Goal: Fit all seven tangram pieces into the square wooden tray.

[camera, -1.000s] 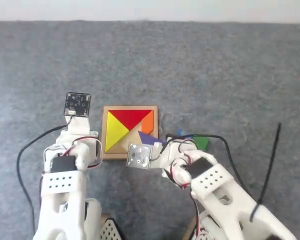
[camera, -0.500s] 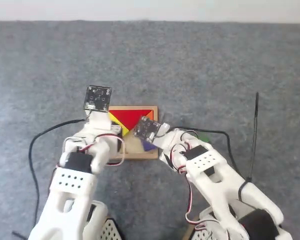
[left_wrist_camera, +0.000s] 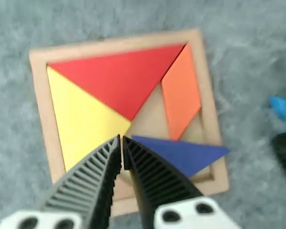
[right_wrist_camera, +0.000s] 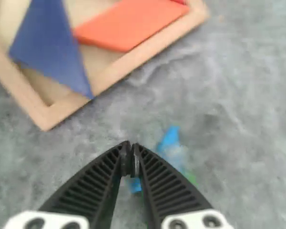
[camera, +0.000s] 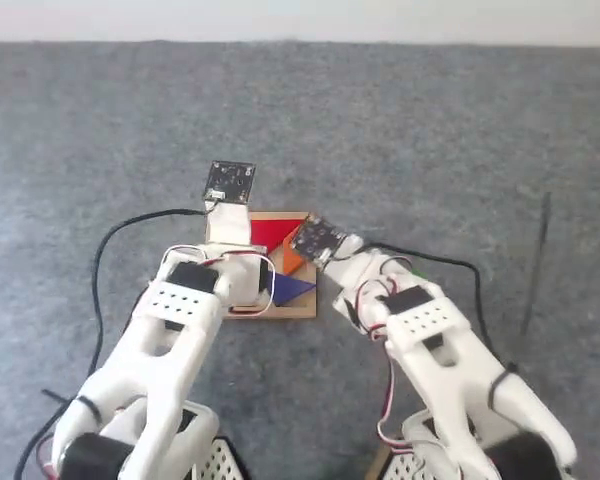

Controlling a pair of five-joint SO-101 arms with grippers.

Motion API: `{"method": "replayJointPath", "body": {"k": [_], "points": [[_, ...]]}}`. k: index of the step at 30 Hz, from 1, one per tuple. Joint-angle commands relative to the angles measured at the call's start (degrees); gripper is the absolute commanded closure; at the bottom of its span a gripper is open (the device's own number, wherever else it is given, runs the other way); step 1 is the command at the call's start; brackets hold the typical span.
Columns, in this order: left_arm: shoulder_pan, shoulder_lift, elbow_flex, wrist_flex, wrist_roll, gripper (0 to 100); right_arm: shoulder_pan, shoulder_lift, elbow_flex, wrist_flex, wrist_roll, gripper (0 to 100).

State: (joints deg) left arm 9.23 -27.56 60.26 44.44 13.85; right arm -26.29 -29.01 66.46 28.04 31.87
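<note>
— Now, the left claw (left_wrist_camera: 121, 139)?
— Pinched shut, empty, over the tray (left_wrist_camera: 40, 95), tips where the yellow triangle (left_wrist_camera: 83, 124) meets the blue triangle (left_wrist_camera: 181, 153). Beyond lie the orange piece (left_wrist_camera: 181, 95) and red triangle (left_wrist_camera: 119, 76). Blue's tip overhangs the rim.
— The right claw (right_wrist_camera: 130, 145)?
— Shut too, empty, over carpet (right_wrist_camera: 238, 95), the light-blue piece (right_wrist_camera: 169, 143) just beside it, the tray farther off.

my work surface is a grey mat (camera: 430, 130) with a coarse, felt-like texture, mottled in lighter and darker grey. it extends to a straight far edge. beyond that edge a pale band (camera: 300, 20) runs across the high view, plain and unmarked.
</note>
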Motion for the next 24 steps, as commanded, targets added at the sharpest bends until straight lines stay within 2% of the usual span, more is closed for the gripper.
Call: {"method": "replayJointPath", "body": {"k": [1,4,6,9,11,14,18,22,24], "points": [[-0.26,-3.43,-2.24,2.90,-1.14,99,0.84,-9.71,2.37,0.22,-2.37,99.1],[-0.62,-9.32,0.04,3.69,-2.81,99,0.48,-15.78,5.54,0.75,-2.81,99.1],[-2.73,-12.75,0.57,5.01,-2.81,99,-0.04,-18.68,6.86,0.84,-5.71,98.9],[-12.40,-16.79,-1.10,6.95,-2.64,99,-1.89,-19.12,6.59,1.71,-7.21,97.2],[-19.96,-17.58,-2.07,7.21,-2.73,99,-4.26,-17.98,3.34,6.99,-5.89,91.9],[-26.73,-15.91,-2.07,5.98,-2.99,99,-9.01,-13.14,-5.54,15.08,-5.89,90.0],[-28.04,-11.08,-2.24,4.22,-4.75,99,-14.64,-3.65,-16.35,17.89,-5.45,89.6],[-31.03,-6.15,-2.95,1.67,-5.54,99,-19.65,6.81,-25.85,20.09,-4.66,80.5],[-33.14,-3.52,-4.00,1.49,-7.21,99,-20.26,12.35,-29.45,20.44,-2.46,79.4]]}}
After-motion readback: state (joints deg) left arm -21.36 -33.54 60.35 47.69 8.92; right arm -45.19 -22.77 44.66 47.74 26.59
